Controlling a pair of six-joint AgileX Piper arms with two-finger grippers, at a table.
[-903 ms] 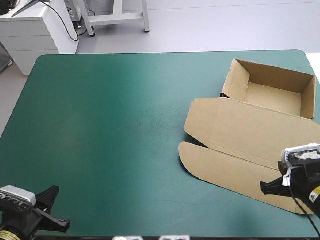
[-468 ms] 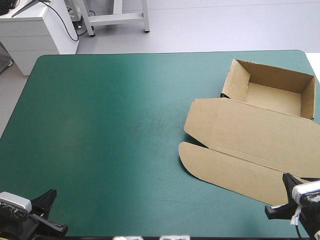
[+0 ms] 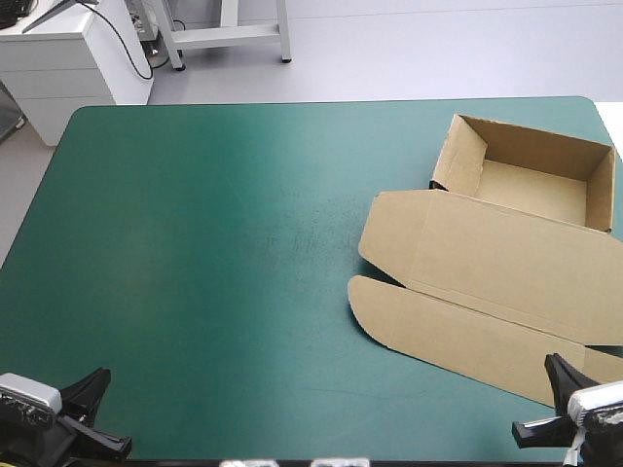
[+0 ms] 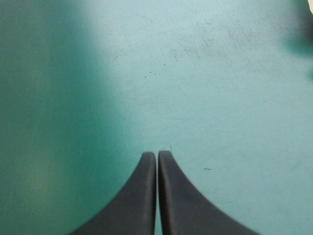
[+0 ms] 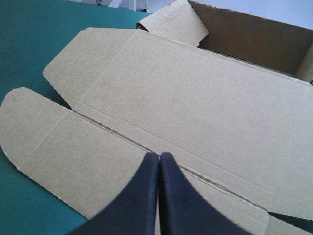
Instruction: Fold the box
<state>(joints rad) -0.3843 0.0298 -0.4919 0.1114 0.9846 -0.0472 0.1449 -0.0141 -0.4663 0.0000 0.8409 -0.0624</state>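
Right hand (image 5: 159, 155) closed, box (image 3: 487, 263) lid flat nearward

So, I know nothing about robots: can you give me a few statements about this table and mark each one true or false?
1. The box is an open tray with its lid lying flat. True.
2. The left gripper holds the box. False: it is shut on nothing, above the bare teal-green cover.
3. The right gripper is shut and points over the brown board of the lid. True.
4. The box lies in the middle of the table. False: it lies by the table's right edge, the tray toward the far right corner.
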